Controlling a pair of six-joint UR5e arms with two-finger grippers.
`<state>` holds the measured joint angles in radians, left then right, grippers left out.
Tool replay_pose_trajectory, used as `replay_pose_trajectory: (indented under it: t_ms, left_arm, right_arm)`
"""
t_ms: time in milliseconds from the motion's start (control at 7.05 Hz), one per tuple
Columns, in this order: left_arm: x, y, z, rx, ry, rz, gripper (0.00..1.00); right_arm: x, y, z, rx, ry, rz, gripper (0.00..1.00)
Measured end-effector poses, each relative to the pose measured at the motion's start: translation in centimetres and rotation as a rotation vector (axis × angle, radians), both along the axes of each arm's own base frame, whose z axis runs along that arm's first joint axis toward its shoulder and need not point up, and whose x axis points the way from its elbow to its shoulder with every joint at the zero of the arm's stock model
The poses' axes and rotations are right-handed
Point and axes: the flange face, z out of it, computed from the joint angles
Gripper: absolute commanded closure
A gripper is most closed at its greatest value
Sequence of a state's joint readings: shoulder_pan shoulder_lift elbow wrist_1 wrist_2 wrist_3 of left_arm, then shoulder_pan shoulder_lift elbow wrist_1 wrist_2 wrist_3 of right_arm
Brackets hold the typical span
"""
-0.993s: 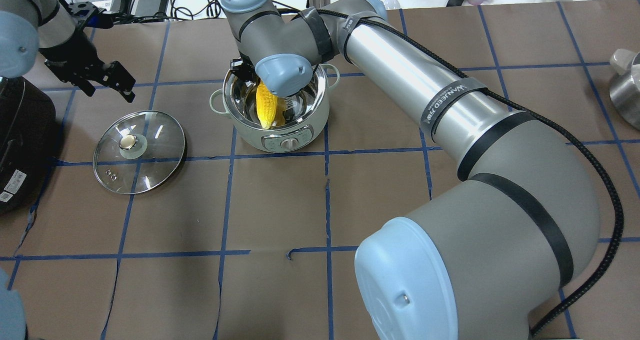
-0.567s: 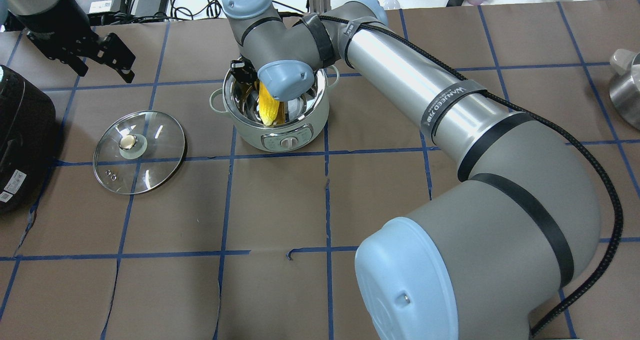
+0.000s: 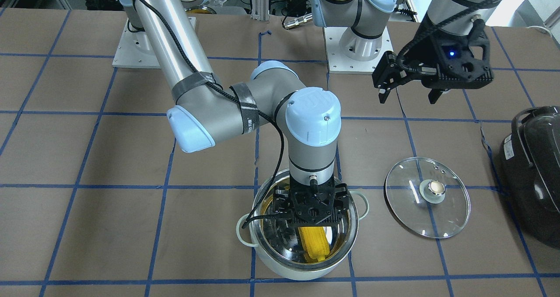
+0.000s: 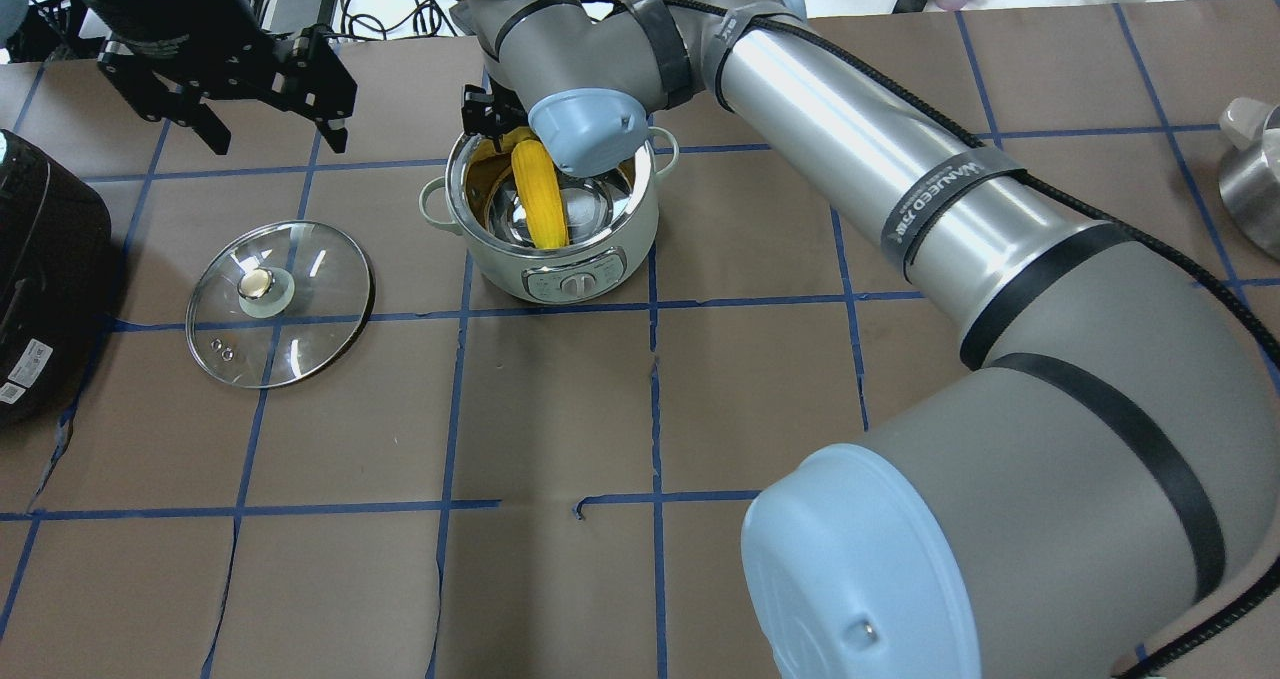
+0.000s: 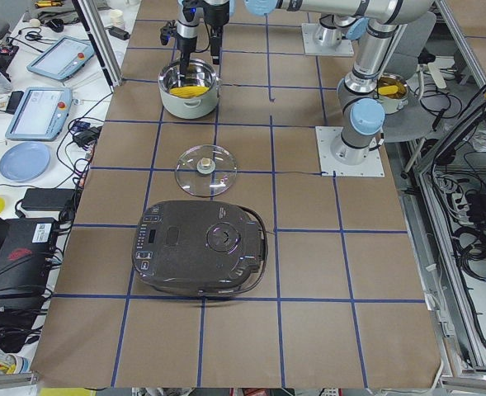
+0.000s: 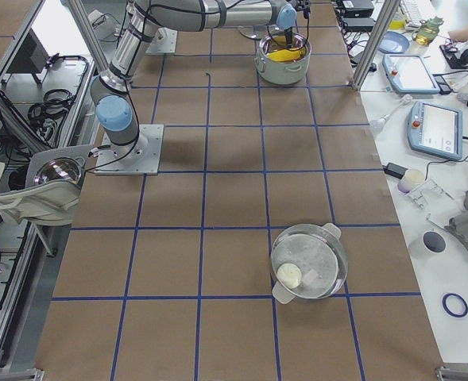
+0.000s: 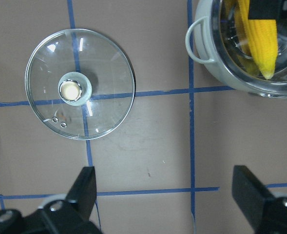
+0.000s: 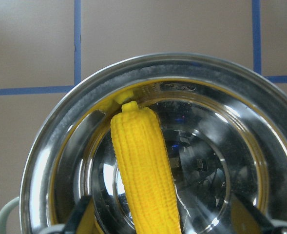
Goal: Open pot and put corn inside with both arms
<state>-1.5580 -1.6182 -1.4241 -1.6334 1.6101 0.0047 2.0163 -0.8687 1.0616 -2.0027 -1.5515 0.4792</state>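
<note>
The right claw (image 3: pixel 310 214) hangs straight down over the open pot (image 4: pixel 500 264), its tips about level with the rim. It is released: in its wrist view the two fingers (image 8: pixel 80 217) are spread wide, with clear gaps to either side of the corn (image 8: pixel 143 165). The corn lies inside the pot directly beneath this claw. It is tilted, with its blunt stem end against the shiny inner wall and its pointed tip on the side of the pot's control knob.

The left claw (image 4: pixel 280 142) hovers high above the surface (image 4: pixel 550 409), well apart from the right claw. It too is released, its fingers (image 7: pixel 85 190) wide apart and grasping nothing. The glass lid (image 4: pixel 278 304) lies flat on the surface below this claw, brass-coloured knob upward. The lid is beside the pot, not touching it, on the pot's left-claw side. Beyond the lid from the right claw sits a black electric cooker (image 5: pixel 201 247) with a carry handle, near the lid but apart from it.

The surface is brown paper marked with a grid of blue tape.
</note>
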Motion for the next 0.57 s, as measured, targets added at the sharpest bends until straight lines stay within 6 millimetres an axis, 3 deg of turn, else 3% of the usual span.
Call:
replay_pose_trajectory:
  t_ms: [284, 567]
  left_arm:
    - [-1.8, 0.8, 0.1, -0.002, 0.002, 0.005, 0.0]
    - [-2.1, 1.1, -0.2, 0.001, 0.004, 0.002, 0.0]
  right_arm:
    - [-6.1, -0.1, 6.4, 0.051, -0.002, 0.012, 0.0]
    - [-15.0, 0.3, 12.6, 0.1, 0.045, 0.071, 0.0]
